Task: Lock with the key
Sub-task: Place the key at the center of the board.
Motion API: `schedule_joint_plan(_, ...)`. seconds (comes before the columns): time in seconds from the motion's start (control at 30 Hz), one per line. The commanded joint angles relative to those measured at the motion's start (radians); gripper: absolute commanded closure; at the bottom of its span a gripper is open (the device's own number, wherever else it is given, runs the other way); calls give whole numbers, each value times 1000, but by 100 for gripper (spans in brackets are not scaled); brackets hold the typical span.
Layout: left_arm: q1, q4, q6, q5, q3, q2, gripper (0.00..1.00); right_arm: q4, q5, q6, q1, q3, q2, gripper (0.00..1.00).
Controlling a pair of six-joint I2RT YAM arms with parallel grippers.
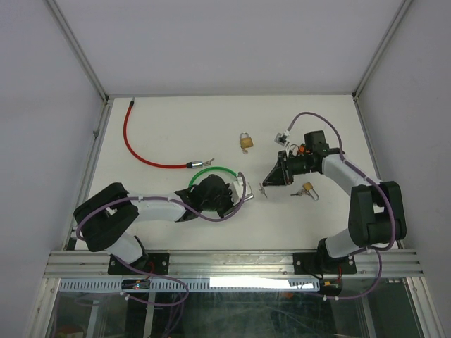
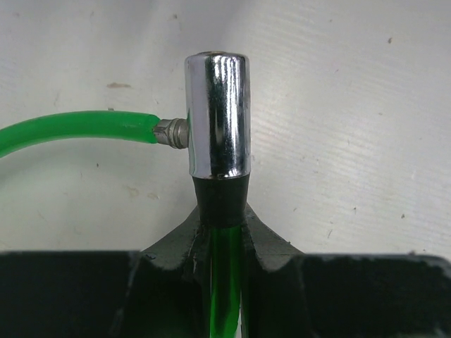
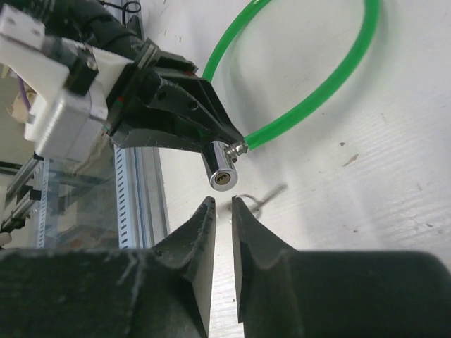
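At middle of surface, left end effector gripped green lock; right end effector empty, key nearby. Key not in, not turned.

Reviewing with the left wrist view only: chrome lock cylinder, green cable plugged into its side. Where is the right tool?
Observer: The right tool points at the lock cylinder, at its keyhole end, just short of it.
Operator: Key inserted?
Observer: No. A blurred key shows just beyond that tool, outside the keyhole; it isn't gripped.
Operator: Other locks?
Observer: Two brass padlocks lie well away from the cylinder.
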Motion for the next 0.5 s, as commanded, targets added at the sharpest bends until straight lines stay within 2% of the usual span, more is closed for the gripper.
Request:
schedule_joint_plan(0.0, -6, -18, -36, -33, -7, -21, 100, 11, -30, 90, -18, 67, 27, 100)
schedule_joint_plan(0.47, -6, 14, -65, 2, -34, -61, 100, 130, 96, 91, -15, 8, -61, 100)
